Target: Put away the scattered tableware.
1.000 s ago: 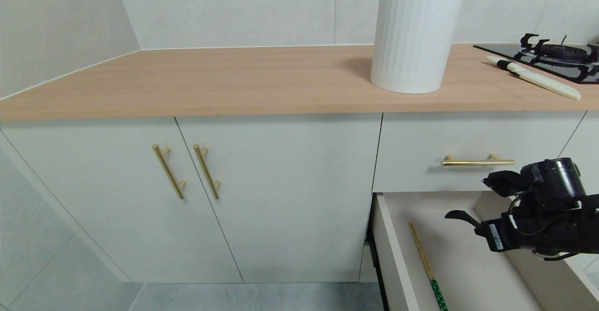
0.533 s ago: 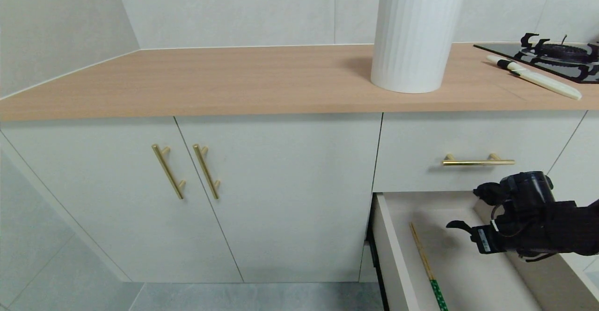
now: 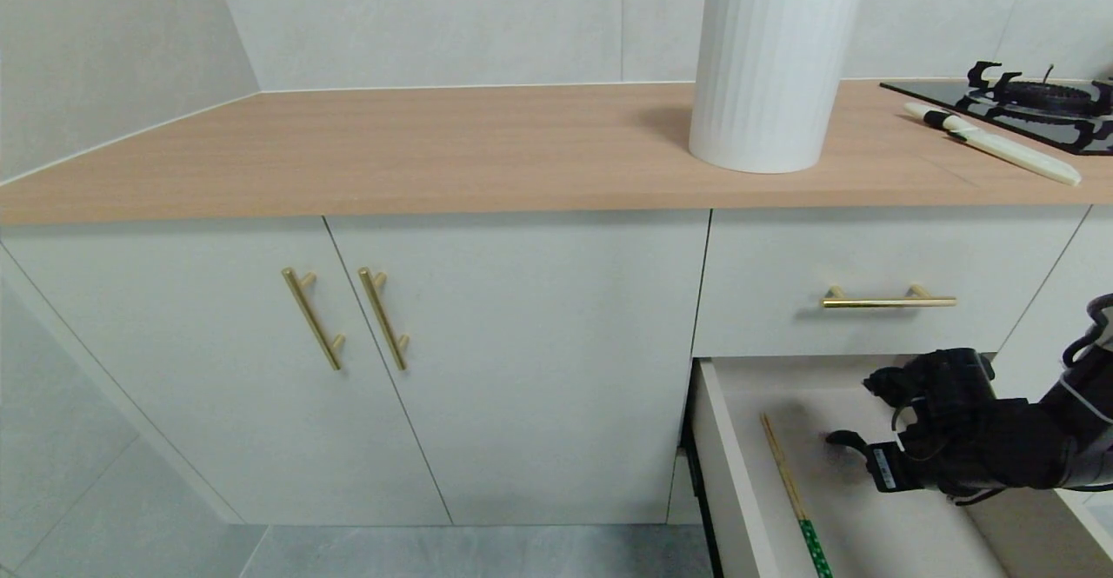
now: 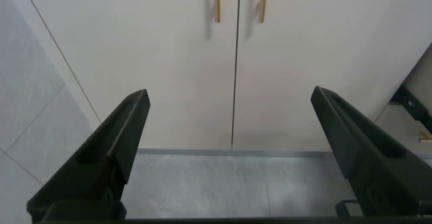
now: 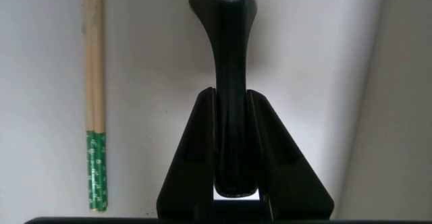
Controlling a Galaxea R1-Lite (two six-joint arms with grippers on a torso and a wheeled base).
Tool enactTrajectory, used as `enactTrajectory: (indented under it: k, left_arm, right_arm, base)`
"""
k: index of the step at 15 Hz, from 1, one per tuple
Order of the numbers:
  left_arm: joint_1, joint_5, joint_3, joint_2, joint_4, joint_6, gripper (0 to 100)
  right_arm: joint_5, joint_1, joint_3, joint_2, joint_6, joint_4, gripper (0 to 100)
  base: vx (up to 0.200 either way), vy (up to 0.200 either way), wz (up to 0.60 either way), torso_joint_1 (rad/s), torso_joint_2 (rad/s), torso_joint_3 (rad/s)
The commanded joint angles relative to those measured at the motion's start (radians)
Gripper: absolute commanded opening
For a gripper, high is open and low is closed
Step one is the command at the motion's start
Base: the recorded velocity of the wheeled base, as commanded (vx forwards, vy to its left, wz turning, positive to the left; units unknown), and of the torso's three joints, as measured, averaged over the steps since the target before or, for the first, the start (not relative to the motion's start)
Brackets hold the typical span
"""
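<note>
Desk (image 3: 435, 143): carries cream knife (image 3: 991, 145) beside the hob; flat and thin, likely to slip from a pinch.
Open drawer (image 3: 726, 456): chopsticks (image 3: 787, 482) lie along its left wall.
Right gripper (image 3: 876, 461): fingers pinching black spoon (image 5: 226, 62) low over the drawer floor; a crooked release may drop it across the chopsticks, or the wrist may clip the upper drawer front.
Left gripper (image 4: 229, 109): fingers spread, facing cabinet doors.

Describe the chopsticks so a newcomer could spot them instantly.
Under the wooden countertop, right of the double cabinet doors, a drawer stands pulled open. Near its left wall lie the chopsticks: thin pale bamboo with a green patterned end, unlike the black utensil in the right gripper beside them.
</note>
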Motion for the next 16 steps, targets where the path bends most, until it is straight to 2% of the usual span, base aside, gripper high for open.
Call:
enactTrajectory:
  k: [1,11,12,16]
  left_arm:
    - [0.0,0.0,0.0,0.0,0.0,0.001,100]
    - [0.0,0.0,0.0,0.0,0.0,0.001,100]
    - [0.0,0.0,0.0,0.0,0.0,0.001,100]
    - [0.0,0.0,0.0,0.0,0.0,0.0,100]
  right_arm:
    - [0.0,-0.001,-0.001,0.022,-0.001,-0.008,0]
    - [-0.003,-0.001,0.004,0.04,-0.001,-0.043,0]
    - [-0.003,-0.001,0.004,0.042,-0.001,-0.043,100]
    - [-0.005,-0.004,0.004,0.04,-0.001,-0.043,100]
  base:
    - [0.0,0.0,0.0,0.0,0.0,0.0]
    - [0.0,0.0,0.0,0.0,0.0,0.0]
    - [0.0,0.0,0.0,0.0,0.0,0.0]
    - [0.0,0.0,0.0,0.0,0.0,0.0]
